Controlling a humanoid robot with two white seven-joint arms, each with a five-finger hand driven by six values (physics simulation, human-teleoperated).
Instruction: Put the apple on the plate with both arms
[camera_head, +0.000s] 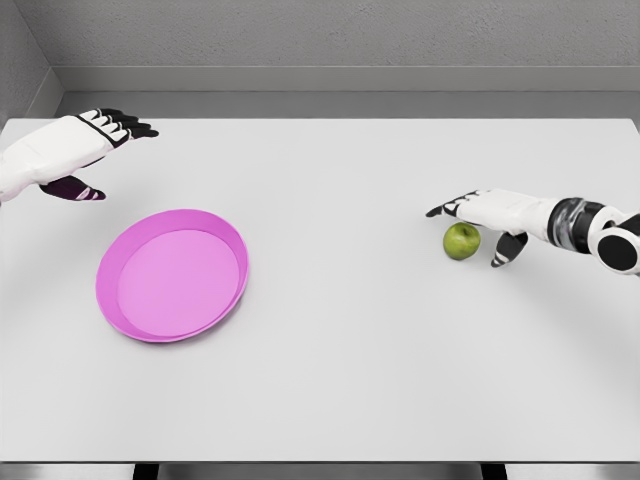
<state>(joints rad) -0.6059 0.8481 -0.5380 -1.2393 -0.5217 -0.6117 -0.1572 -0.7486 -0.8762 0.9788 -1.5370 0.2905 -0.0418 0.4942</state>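
Right hand (487, 222) hovered spread and empty right over the green apple (461, 241) on the surface (350, 380), pink plate (172, 274) well off toward the idle, open left hand (85, 150); a loose close could roll the apple away.

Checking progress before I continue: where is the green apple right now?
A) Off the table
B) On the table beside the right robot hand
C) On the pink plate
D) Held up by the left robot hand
B: the apple sits on the table beside the open right robot hand, far from the plate.
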